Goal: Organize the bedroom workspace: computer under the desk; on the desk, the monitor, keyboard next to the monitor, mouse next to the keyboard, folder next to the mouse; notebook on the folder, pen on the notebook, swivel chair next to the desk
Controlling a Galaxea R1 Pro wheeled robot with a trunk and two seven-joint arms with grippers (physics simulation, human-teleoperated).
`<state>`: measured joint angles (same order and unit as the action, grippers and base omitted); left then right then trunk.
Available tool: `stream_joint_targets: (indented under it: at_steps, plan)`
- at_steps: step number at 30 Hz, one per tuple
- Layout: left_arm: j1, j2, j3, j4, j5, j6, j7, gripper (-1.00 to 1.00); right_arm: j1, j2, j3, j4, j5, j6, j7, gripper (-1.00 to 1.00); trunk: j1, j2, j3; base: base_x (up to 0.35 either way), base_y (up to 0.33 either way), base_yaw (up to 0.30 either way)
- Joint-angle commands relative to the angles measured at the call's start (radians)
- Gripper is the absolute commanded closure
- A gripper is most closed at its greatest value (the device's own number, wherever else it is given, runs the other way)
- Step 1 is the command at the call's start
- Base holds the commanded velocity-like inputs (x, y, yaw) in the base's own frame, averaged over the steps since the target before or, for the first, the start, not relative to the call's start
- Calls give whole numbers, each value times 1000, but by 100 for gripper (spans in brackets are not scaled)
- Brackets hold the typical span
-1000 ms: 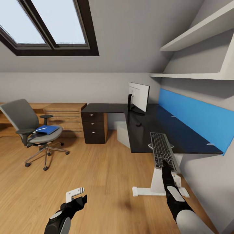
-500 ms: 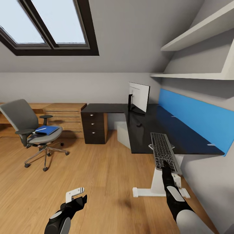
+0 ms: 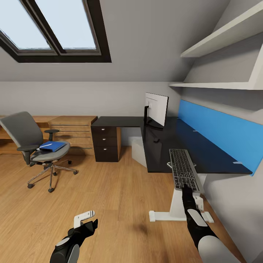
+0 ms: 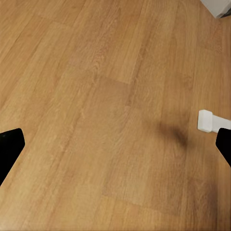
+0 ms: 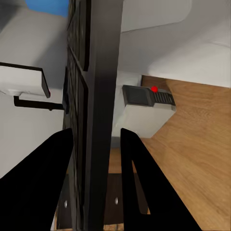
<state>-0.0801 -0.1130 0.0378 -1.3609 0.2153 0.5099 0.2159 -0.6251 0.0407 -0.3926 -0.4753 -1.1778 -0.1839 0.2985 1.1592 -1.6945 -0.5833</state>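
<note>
My right gripper (image 3: 185,187) is clamped on the near short end of the keyboard (image 3: 182,168); in the right wrist view its 2 dark fingers (image 5: 136,178) straddle the thin dark slab (image 5: 94,110). My left gripper (image 3: 87,219) hangs low over the wood floor (image 3: 109,197) with its fingers spread apart and nothing between them.

I count 1 keyboard, 1 monitor (image 3: 156,108), 1 mouse (image 3: 156,139), 1 folder (image 3: 53,146), 1 swivel chair (image 3: 34,146) and 1 computer (image 3: 138,149).

The keyboard's far part is over the desk (image 3: 171,144) at its near front corner, and its near end juts out past the near edge toward me. Its long axis runs from me toward the back wall, roughly parallel to the blue back panel (image 3: 219,131). I cannot tell whether it rests on the tabletop or is just above it.

The monitor stands upright at the far end of the desk, near the inner corner of the L, white back toward the room. The mouse lies near the left edge, just in front of the monitor. The computer sits on the floor under the desk. The blue folder lies flat on the seat of the chair, well apart from the desk, in front of a low wooden drawer unit (image 3: 73,133). A dark 3-drawer cabinet (image 3: 106,143) stands under the desk's left wing.
</note>
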Motion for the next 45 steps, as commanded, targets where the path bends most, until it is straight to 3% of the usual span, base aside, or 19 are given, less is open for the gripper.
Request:
stream_joint_targets:
  at_steps: [1, 8, 17, 30, 35, 37, 40, 45]
  plan:
    - [-1, 0, 1, -1, 10, 4, 7, -100, -1, 1, -2, 1, -13, 1, 8, 100, 0, -1, -1, 0, 0, 0]
    - [-1, 0, 1, -1, 10, 4, 7, -100, -1, 1, -3, 1, -13, 1, 10, 100, 0, -1, -1, 0, 0, 0]
    - [-1, 0, 1, -1, 9, 2, 9, -100, -1, 2, -3, -4, -13, 0, 17, 100, -35, 62, 27, 0, 0, 0]
    - [-1, 0, -1, -1, 4, -6, 10, -100, 8, 8, -1, -13, -13, 1, 116, 100, -84, 153, 68, 0, 0, 0]
    - [-1, 0, -2, -1, 4, -6, 10, -100, 23, 24, 0, -43, -11, 1, 137, 100, -104, 188, 84, 0, 0, 0]
    - [-1, 0, -2, -1, 3, -5, 10, -100, 64, 33, 8, -102, -10, 2, 140, 100, -111, 202, 90, 0, 0, 0]
    - [-1, 0, -2, -1, 3, -5, 11, -100, 130, 77, 47, -219, -9, 2, 138, 100, -123, 223, 99, 0, 0, 0]
    - [0, 0, -3, -1, 3, -5, 11, -100, 207, 113, 89, -294, -11, 0, 135, 100, -142, 258, 115, 0, 0, 0]
